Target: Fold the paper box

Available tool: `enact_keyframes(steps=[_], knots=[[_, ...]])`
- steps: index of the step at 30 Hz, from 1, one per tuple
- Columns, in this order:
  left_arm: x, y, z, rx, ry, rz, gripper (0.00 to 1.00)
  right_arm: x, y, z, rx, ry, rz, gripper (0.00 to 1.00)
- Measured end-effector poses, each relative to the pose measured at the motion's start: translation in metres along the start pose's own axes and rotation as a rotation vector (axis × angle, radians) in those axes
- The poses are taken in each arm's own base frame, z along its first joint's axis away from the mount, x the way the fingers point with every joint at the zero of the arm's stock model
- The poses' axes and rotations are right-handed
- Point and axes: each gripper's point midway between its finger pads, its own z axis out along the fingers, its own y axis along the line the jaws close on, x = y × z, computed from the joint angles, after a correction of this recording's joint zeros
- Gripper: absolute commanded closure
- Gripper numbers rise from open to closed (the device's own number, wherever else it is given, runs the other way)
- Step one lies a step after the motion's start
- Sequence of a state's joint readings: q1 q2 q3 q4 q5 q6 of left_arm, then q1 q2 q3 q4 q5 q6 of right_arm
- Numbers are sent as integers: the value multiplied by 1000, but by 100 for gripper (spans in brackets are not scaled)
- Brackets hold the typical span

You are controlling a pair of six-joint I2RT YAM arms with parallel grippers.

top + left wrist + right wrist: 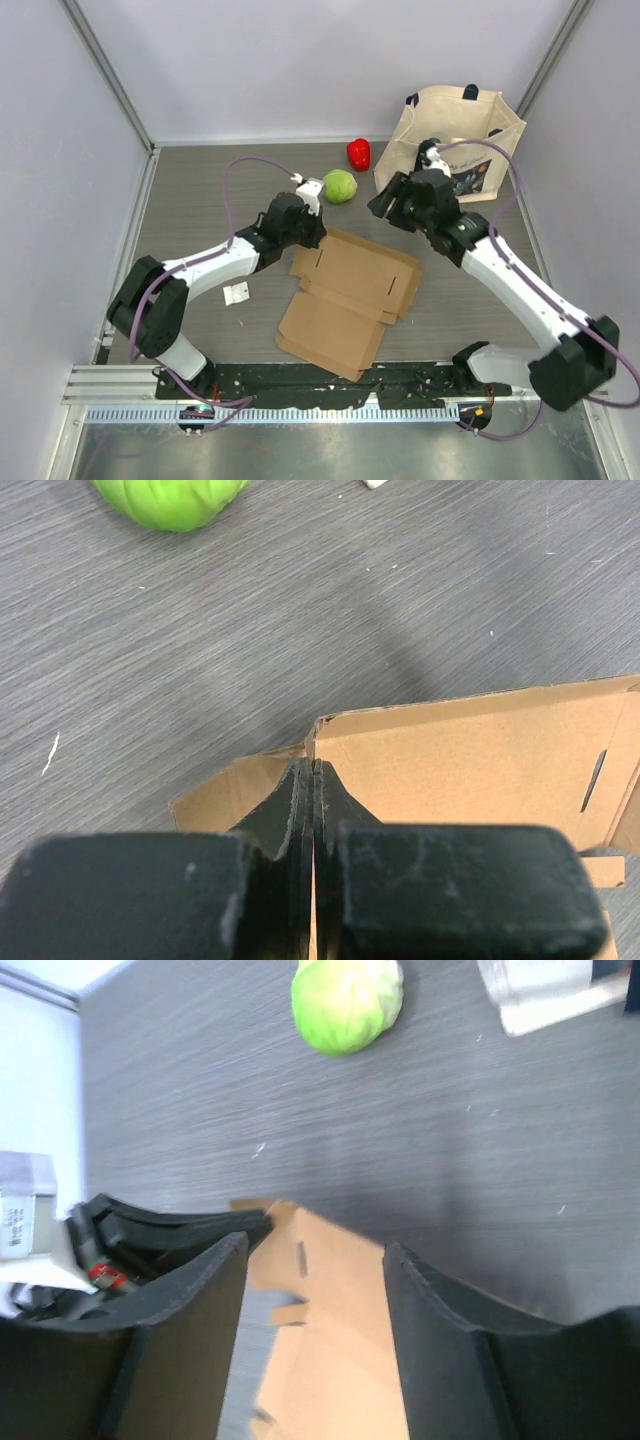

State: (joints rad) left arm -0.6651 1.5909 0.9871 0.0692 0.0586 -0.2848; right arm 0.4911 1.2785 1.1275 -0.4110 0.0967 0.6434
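While the right pincer (315, 1247) hangs spread, the left pincer (313, 772) is pressed together at the flat, unfolded paper box (345, 285)

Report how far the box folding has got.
Done: barely anything. The paper box lies mostly flat, and only a flap at one corner looks raised. In hand: the left fingers are shut, apparently pinching that raised flap. The right fingers hang open above the box and hold nothing. Left: raising the walls, tucking the tabs into the slots and closing the lid.

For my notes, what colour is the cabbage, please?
Light green cabbage; clearest in the right wrist view.
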Motion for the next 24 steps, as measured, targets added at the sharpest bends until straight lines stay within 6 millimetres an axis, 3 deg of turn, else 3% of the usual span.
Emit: enact_keyframes(steps=[4, 9, 15, 20, 24], knots=[[-5, -2, -11, 3, -58, -2, 100, 7, 7, -28, -22, -20, 360, 33], [-17, -3, -26, -4, -164, -14, 100, 18, 15, -18, 21, 25, 716, 27], [-32, -2, -36, -14, -245, -20, 100, 47, 24, 9, 57, 113, 915, 27], [-44, -2, -40, -19, -296, -25, 100, 74, 29, 11, 101, 135, 1009, 32], [-44, -6, -41, -15, -311, -35, 100, 77, 23, 12, 139, 104, 1076, 35]])
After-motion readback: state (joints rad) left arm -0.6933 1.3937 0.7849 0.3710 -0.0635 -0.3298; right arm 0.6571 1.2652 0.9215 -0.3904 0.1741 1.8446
